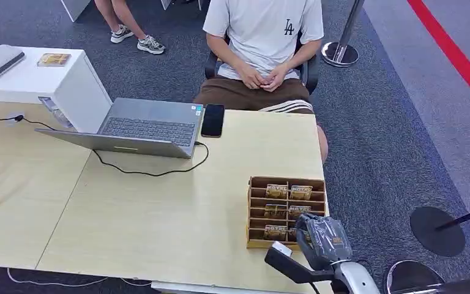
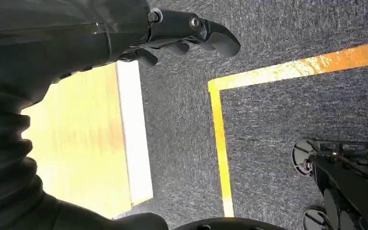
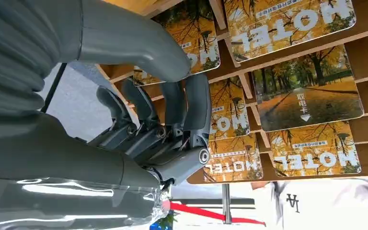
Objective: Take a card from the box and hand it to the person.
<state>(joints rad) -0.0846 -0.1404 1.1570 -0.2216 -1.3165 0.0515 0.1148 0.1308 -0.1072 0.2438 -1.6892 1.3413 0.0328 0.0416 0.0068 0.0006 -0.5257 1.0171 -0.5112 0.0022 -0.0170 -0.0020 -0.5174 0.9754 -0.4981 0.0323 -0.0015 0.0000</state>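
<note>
The wooden card box (image 1: 286, 184) stands near the table's front right corner, its rows holding several orange "HOTEL" cards (image 1: 289, 192). My right hand (image 1: 322, 237) is down at the box's near right corner. In the right wrist view its thumb (image 3: 139, 45) lies across one card (image 3: 202, 45), and its dark fingers (image 3: 194, 108) reach down against the card (image 3: 230, 122) in the adjacent row. All cards sit in their slots and none is lifted. My left hand (image 2: 191, 31) hangs beside the table edge over the carpet, holding nothing. The person (image 1: 263, 37) sits across the table with hands clasped.
An open laptop (image 1: 141, 125) with a black cable and a dark phone (image 1: 213, 120) lie at the far side of the table (image 1: 159, 208). A white cabinet (image 1: 49, 76) stands at the left. Stanchion bases (image 1: 437, 229) stand on the carpet at the right.
</note>
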